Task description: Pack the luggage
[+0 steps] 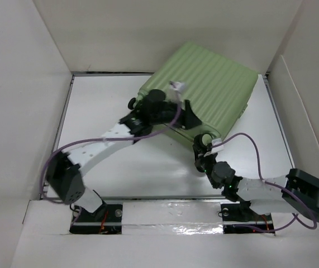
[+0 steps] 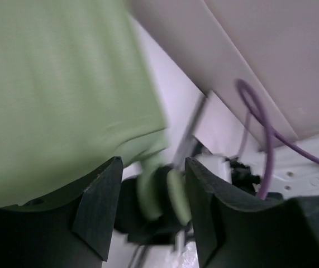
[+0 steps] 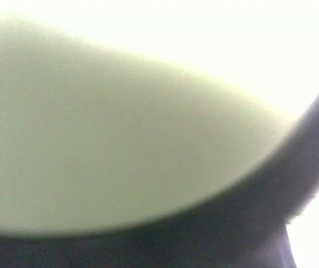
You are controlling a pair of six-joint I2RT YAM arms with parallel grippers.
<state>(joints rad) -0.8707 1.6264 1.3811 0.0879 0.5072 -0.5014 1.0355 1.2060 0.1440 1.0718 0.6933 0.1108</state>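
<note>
Light-green ribbed plastic makes up the hard shell of the luggage (image 1: pixel 209 92), which lies flat and closed on the white table (image 1: pixel 120 162), in its far right part and turned at an angle, so that one corner points toward the near side. The ribs run along the upper face as parallel grooves. At that near corner a small wheel (image 1: pixel 205 138) shows, black with a green hub.

The left gripper (image 1: pixel 195 124) sits at the near left edge of the case, just beside that corner. In the left wrist view its two dark fingers (image 2: pixel 100 206) stand apart, with the wheel visible in the gap between them and neither finger touching it.

The right gripper (image 1: pixel 201 146) is just beside the wheel on its near side, its jaws closed together. The right wrist view is blurred, showing only a pale green surface over a dark curve.

A purple cable (image 1: pixel 248 142) loops above the right arm. Plain white walls (image 1: pixel 148 33) enclose the table.
</note>
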